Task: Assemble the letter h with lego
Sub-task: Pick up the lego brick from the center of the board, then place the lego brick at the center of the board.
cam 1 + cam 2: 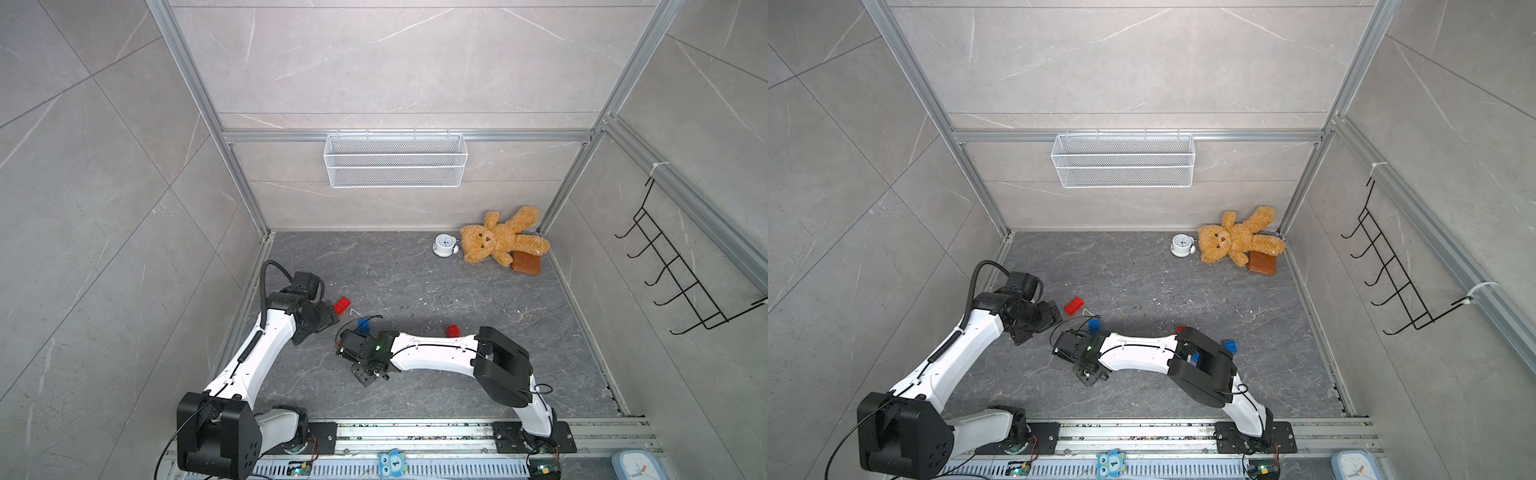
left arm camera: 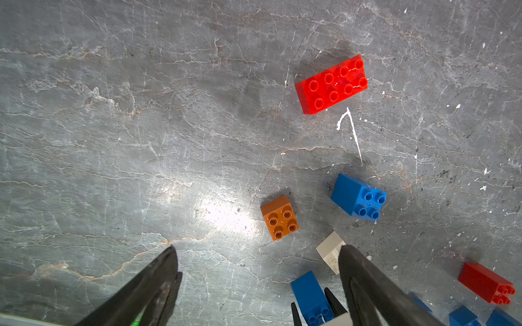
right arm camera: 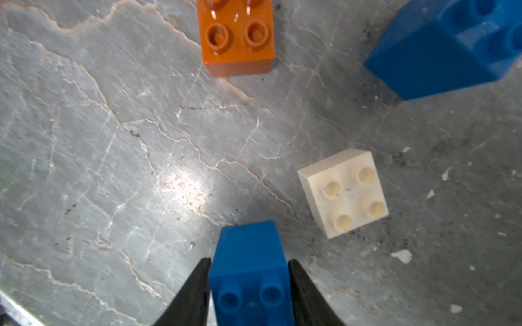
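The right fingers [image 3: 195, 293] are clamped on a blue brick [image 3: 248, 254], one finger pressed against each side wall, with its studded face toward the wrist camera. Whether that brick rests on the grey marbled surface [image 3: 113, 141] or hangs just above it cannot be told. Just beside it a white brick [image 3: 343, 193] sits studs up. An orange-brown brick [image 3: 237, 36] and a second blue brick [image 3: 440, 50] lie farther off, each apart from the others. The left fingers [image 2: 158, 282] stand wide apart over bare surface with nothing between them, and one of them hides part of the white brick in the left wrist view. That view also shows a long red brick [image 2: 330, 84] lying flat with its studs up, well apart from the rest. A short red brick [image 2: 485, 283] is there too, with more blue bricks [image 2: 463, 316] cut off at the picture's edge. In both top views the long red brick lies near the left wrist and the second blue brick lies just beyond the right wrist, between the two arms. In a top view the short red brick shows on the far side of the right forearm. In the far right corner a teddy bear [image 1: 498, 237] lies partly on a smooth brown block [image 1: 525, 262], with a small white alarm clock [image 1: 444, 244] just beside it. A white wire basket [image 1: 395, 160] hangs on the back wall.
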